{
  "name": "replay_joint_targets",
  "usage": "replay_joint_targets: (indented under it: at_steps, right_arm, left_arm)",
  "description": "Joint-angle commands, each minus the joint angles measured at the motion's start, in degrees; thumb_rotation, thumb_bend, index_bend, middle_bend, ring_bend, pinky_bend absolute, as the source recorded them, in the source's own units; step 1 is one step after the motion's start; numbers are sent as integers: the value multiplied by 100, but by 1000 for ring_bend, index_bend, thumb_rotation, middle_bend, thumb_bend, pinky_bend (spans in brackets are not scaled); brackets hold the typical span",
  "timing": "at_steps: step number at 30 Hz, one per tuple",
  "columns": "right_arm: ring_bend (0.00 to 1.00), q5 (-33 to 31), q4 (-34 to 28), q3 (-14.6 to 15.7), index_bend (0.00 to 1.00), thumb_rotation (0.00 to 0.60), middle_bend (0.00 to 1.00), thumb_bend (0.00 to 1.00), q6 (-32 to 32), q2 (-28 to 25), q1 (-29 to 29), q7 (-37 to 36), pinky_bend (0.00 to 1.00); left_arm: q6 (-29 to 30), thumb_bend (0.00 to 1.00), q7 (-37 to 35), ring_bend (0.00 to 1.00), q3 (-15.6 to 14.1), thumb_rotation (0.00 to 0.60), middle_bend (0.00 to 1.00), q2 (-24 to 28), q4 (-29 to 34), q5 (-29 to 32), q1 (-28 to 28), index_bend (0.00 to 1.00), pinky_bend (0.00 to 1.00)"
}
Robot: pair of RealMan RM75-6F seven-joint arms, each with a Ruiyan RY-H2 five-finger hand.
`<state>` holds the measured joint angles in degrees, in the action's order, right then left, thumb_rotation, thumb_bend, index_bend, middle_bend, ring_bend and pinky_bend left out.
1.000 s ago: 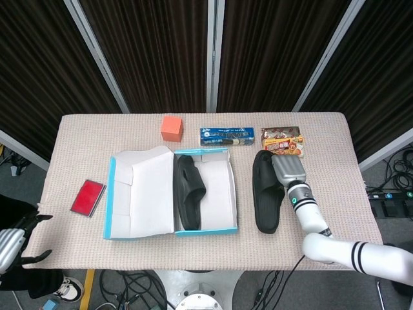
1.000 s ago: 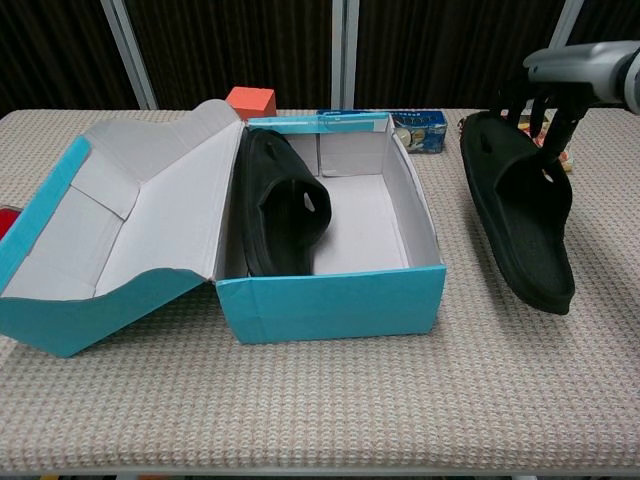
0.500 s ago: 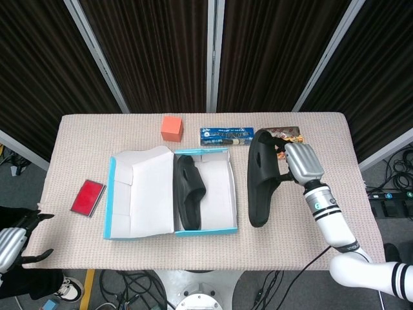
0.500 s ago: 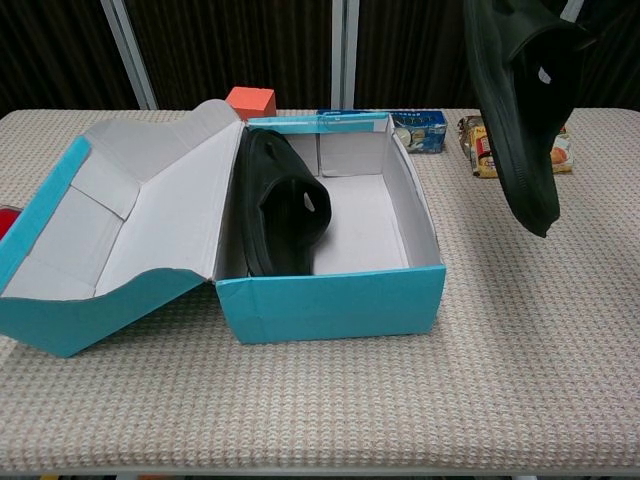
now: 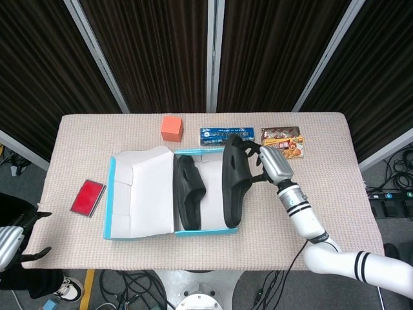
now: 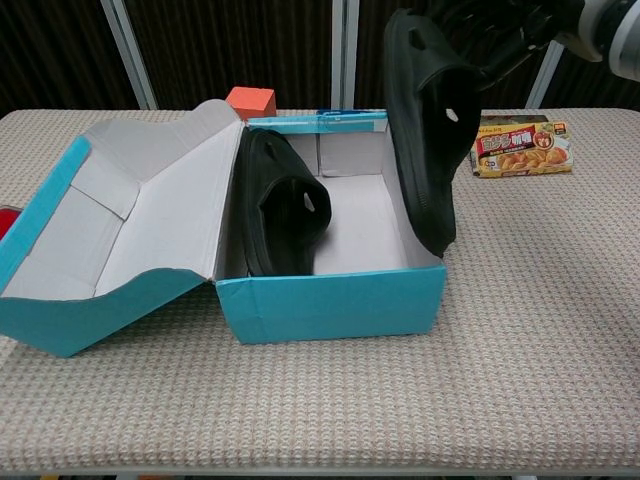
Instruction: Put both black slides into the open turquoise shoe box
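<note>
The open turquoise shoe box [image 5: 135, 223] [image 6: 330, 300] sits mid-table with its lid folded out to the left. One black slide [image 5: 187, 190] [image 6: 278, 205] stands on its side inside, against the box's left wall. My right hand [image 5: 270, 161] [image 6: 520, 35] grips the second black slide [image 5: 233, 184] [image 6: 420, 125] by its upper end; it hangs on edge in the air over the box's right wall. My left hand [image 5: 10, 242] is low at the left edge of the head view, off the table, fingers apart and holding nothing.
Along the back stand an orange cube [image 5: 171, 127] [image 6: 250, 101], a blue snack pack [image 5: 222, 135] and a snack packet [image 5: 284, 141] [image 6: 522, 145]. A red flat case [image 5: 86, 197] lies left of the box lid.
My right hand has carried the second slide leftwards, from above the table right of the box to over the box's right wall. The left hand has barely moved.
</note>
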<state>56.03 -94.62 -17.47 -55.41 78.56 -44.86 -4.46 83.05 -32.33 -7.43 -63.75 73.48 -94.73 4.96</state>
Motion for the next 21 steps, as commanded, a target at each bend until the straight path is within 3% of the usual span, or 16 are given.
replay_joint_targets:
  at_steps: [1, 10, 21]
  right_arm:
    - [374, 269, 248, -102, 446, 600, 437, 208, 141, 241, -104, -303, 539]
    - [374, 367, 847, -324, 447, 600, 437, 207, 433, 698, -289, -911, 539]
    - [374, 436, 1478, -195, 448, 600, 437, 207, 1101, 929, -422, -1266, 539]
  left_arm:
    - [1, 191, -24, 98, 11, 600, 209, -8, -28, 25, -9, 208, 264]
    - [-13, 191, -131, 98, 36, 600, 209, -58, -162, 79, -25, 208, 264]
    - [-72, 190, -158, 98, 48, 600, 209, -76, -208, 108, -11, 208, 264]
